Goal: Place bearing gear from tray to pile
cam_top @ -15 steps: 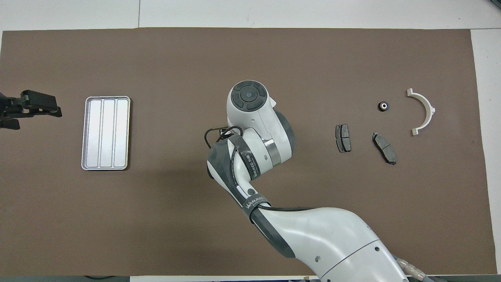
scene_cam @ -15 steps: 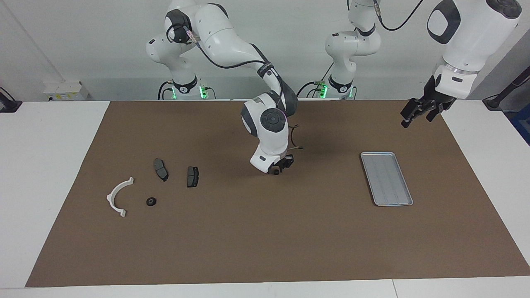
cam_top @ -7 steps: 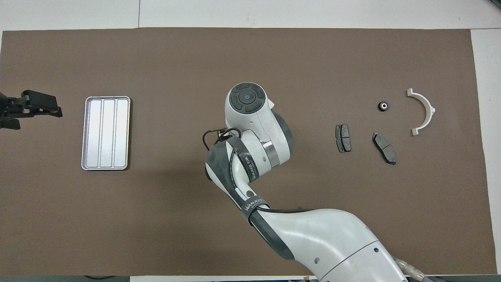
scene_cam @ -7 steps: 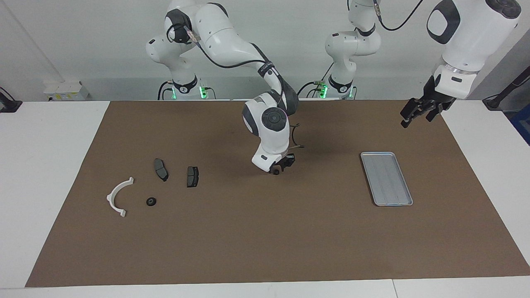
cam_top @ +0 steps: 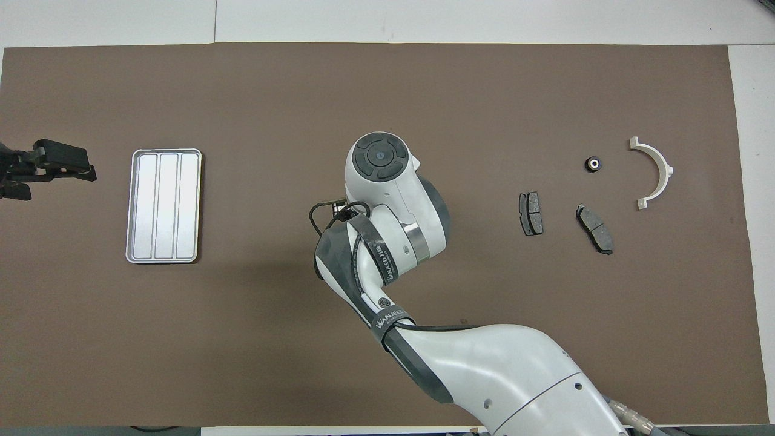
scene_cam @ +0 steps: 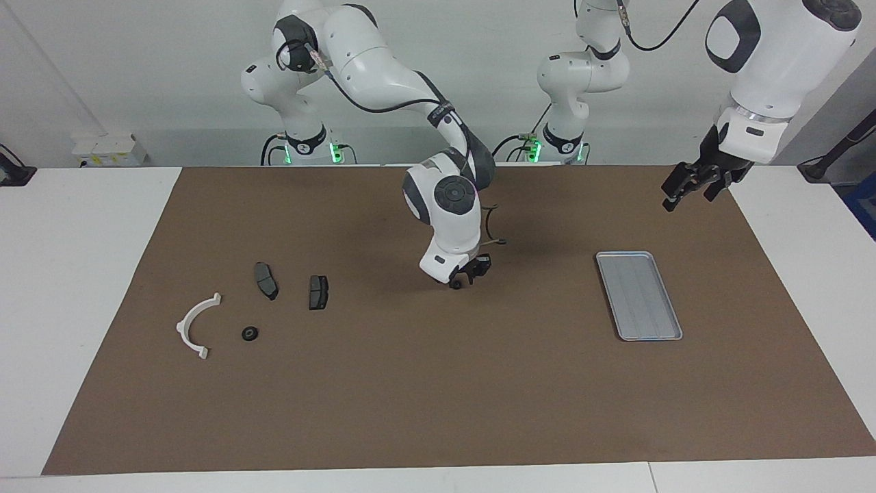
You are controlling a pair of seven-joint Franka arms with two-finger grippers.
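Note:
The silver tray point(scene_cam: 639, 296) point(cam_top: 163, 206) lies bare toward the left arm's end of the mat. The pile sits toward the right arm's end: a white half-ring bracket point(scene_cam: 183, 323) point(cam_top: 663, 166), two dark brake pads point(scene_cam: 265, 281) point(scene_cam: 318, 292) and a small black bearing gear point(scene_cam: 250, 333) point(cam_top: 593, 163). My right gripper point(scene_cam: 460, 279) hangs low over the middle of the mat, half open. In the overhead view its wrist hides it. My left gripper point(scene_cam: 688, 185) point(cam_top: 85, 171) waits open, raised over the mat's edge beside the tray.
A brown mat point(scene_cam: 438, 383) covers most of the white table. A looped cable point(scene_cam: 487, 229) hangs at the right wrist. The right arm's forearm point(cam_top: 484, 363) stretches over the mat's side nearest the robots.
The right wrist has shifted slightly toward the tray's end of the table. The left gripper has barely moved.

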